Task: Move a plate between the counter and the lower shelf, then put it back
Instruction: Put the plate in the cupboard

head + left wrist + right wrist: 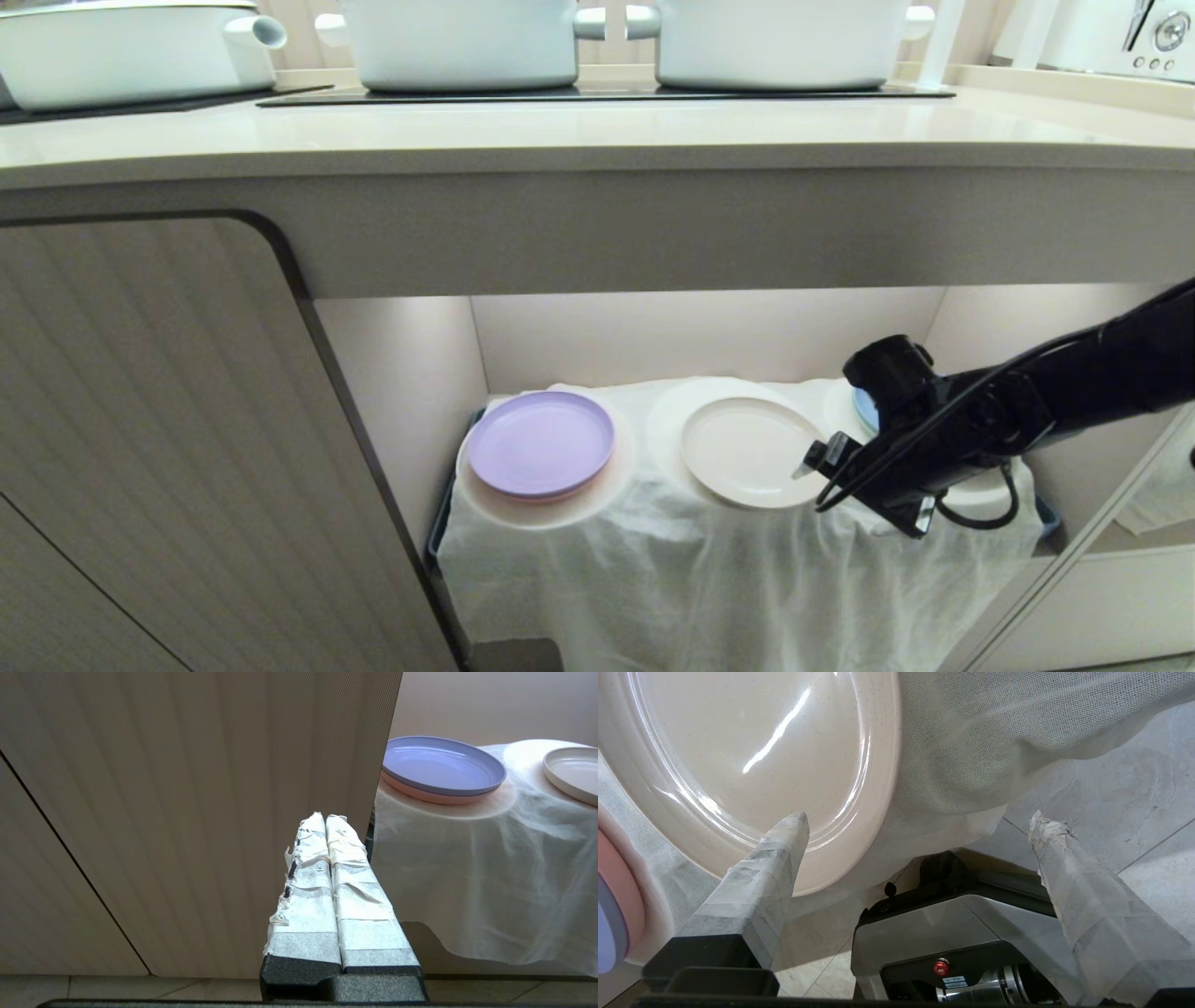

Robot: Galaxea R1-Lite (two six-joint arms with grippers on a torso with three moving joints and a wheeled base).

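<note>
Head view looks down at the lower shelf [709, 336]; both wrist views sit close, sharing its plate [752, 765].

Cream plate [752, 453]; lilac plate [540, 442]; white cloth [709, 569].

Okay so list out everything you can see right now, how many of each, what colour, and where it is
cream plate: one, cream-beige, middle pad of the lower shelf
lilac plate: one, lilac, stacked on a pink plate, left pad
blue plate: one, blue, right pad, mostly hidden behind the arm
white cloth: one, white, draped over the shelf base and hanging down in front
counter: one, pale beige, above the shelf
pots: three, white, on the black panels at the back of the counter
cabinet door: one, ribbed brown, left of the shelf
right pincer: open, one finger over the cream plate's rim
left pincer: shut, beside the cabinet door
</note>
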